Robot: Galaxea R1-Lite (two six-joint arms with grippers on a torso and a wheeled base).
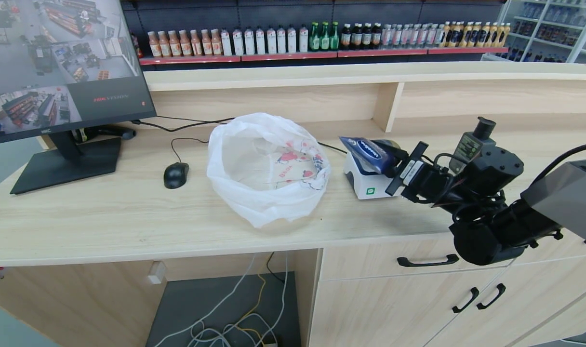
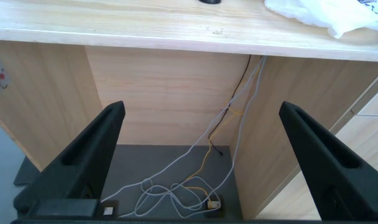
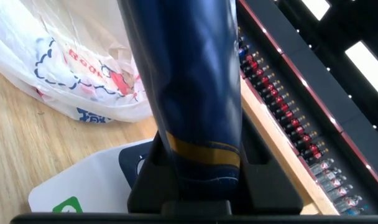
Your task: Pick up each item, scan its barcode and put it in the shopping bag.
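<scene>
The right pincer (image 1: 398, 166) is clamping a dark blue pouch (image 1: 367, 152) between its closed fingers, holding it just to the right of the shopping bag (image 1: 254, 202) and directly over the white scanner (image 1: 365, 185). In the right wrist view the pouch is hanging close above the scanner's top face, though whether the two are touching cannot be told. The scanner is sitting on the table (image 1: 105, 217) just beside the bag, on its right. The bag itself is standing open, its white mouth gaping upward.

The scanning step appears to be in hand. The next move is likely calling for a short carry leftward to the bag's mouth, then a release above the opening so the pouch is dropping inside rather than catching on the rim.

A mouse (image 1: 176, 174) is lying near the bag's left, with a monitor (image 1: 57, 62) beyond it. The left pincer (image 2: 201, 109) is hanging lower than the bag, about level with the table's front edge, fingers spread wide and holding nothing.
</scene>
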